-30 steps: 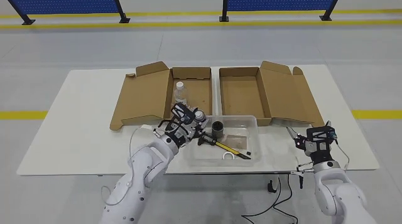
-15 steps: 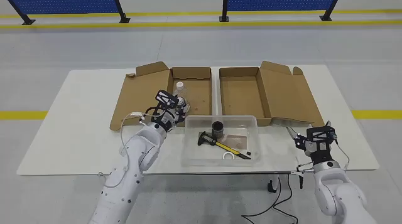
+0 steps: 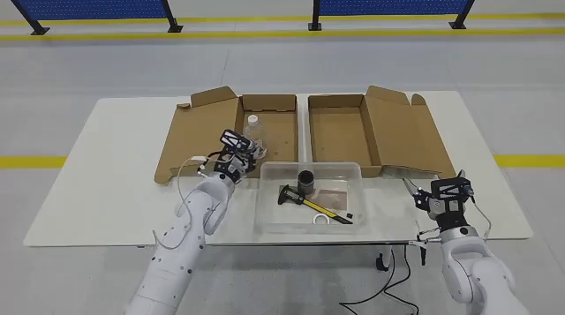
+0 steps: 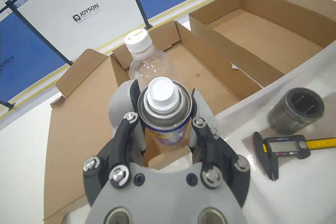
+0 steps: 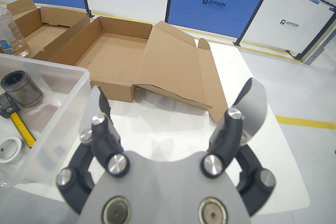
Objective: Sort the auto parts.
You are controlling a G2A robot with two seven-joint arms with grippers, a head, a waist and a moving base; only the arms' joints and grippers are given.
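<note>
White table [image 3: 115, 183] carries two open cardboard boxes side by side at its far half, the left box [image 3: 281, 134] and the right box [image 3: 340, 134], each with its lid flap lying flat outward. A clear plastic bin [image 3: 269, 218] sits just in front of them at the near edge, touching or almost touching their front walls. The left gripper [image 4: 163, 89] is at the near corner of the left box, by the bin, its two fingers clamped on either side of a spray can [image 4: 168, 128], which stands upright with its white cap up; its base is hidden, so whether it rests on the box floor cannot be told. Just behind the can a clear plastic bottle [image 4: 144, 62] with a white cap stands upright in the left box. The right gripper [image 5: 174, 96] is over the table's near right corner, well apart from the bin, fingers spread wide with nothing between them. In the bin lie a dark metal cylinder [image 4: 295, 110], a digital caliper [image 4: 284, 147] with a yellow scale just beside it, and a small white ring [image 5: 9, 149].
</note>
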